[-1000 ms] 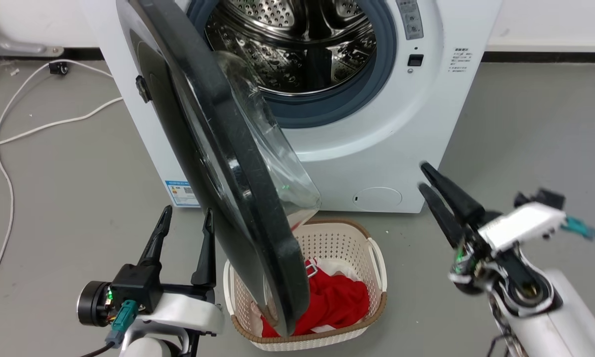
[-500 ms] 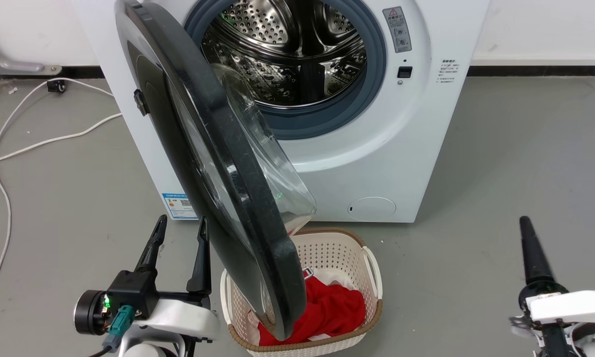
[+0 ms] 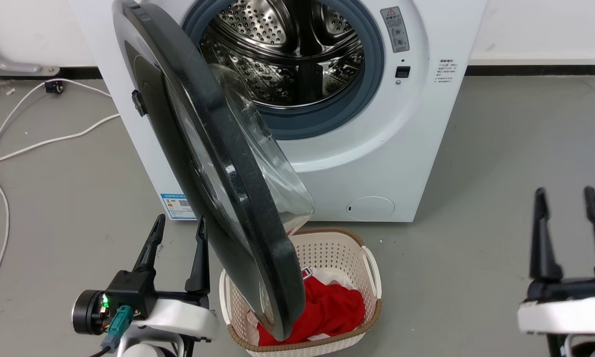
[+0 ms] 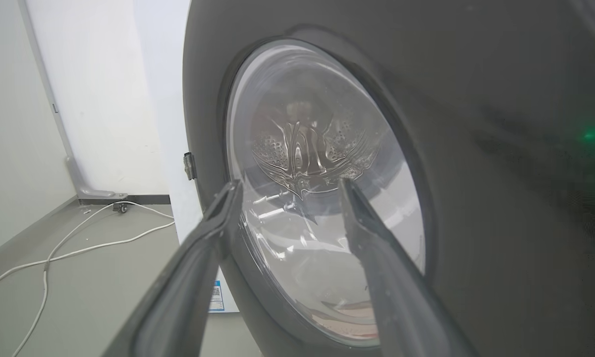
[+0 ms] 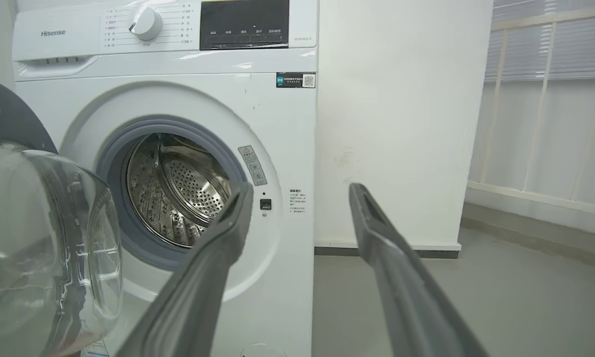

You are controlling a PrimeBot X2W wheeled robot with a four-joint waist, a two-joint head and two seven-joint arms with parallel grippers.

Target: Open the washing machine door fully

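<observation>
Black and glossy, the door (image 3: 238, 198) stands roughly half open, hinged on the washer's (image 3: 401, 148) left, its free rim hanging over the basket (image 3: 371, 277). Our left claw (image 3: 181, 219), spread and empty, sits just beside the door's outer face. Our right claw (image 3: 565, 191), also spread and empty, is well apart on its inner side. We judge the floor (image 3: 54, 198) leftward leaves swing room

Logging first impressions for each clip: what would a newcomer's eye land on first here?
The big black door stands open, edge-on across the middle of the head view, its glass bowl facing the washer's shiny steel drum. Under its lower edge sits a cream basket holding a red cloth. The left tool and right tool flank it, both open and empty.
</observation>
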